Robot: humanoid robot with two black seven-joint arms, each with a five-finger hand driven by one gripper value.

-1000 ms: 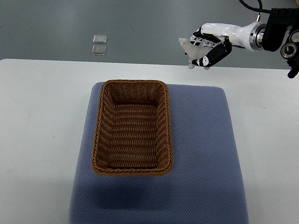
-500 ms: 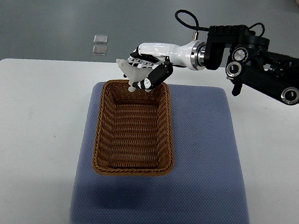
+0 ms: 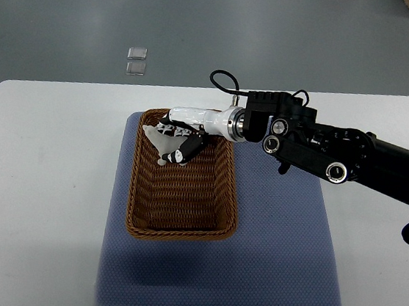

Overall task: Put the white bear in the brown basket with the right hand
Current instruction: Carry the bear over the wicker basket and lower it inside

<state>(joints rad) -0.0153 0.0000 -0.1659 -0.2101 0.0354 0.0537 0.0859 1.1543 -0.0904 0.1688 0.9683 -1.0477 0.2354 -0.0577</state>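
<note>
Currently, top view only: right hand (image 3: 180,137) reaches in from the right edge, forearm stretched across the blue mat (image 3: 276,235), hand sitting over the far-left part of the brown basket (image 3: 227,178). White bear (image 3: 160,139) is in the hand's grip, fingers (image 3: 188,145) curled down around it; the dark-tipped thumb side sits on the bear's right, the pale body pokes out to the left and below the fingers. Bear is small and partly covered, so can't tell its pose, nor whether it touches the basket floor. It's inside the basket's outline, close to the far rim and just beside the left wall. Basket floor toward the camera is open wicker with nothing lying on it. Basket sits on the left half of the mat, long side running away from the camera; the mat's right half is bare apart from the arm above it. Mat lies on a white table (image 3: 32,178), with wide clear margins left and right. Two small clear squares (image 3: 136,60) lie on the grey floor beyond the table's far edge, well apart from everything. Left arm doesn't show.
</note>
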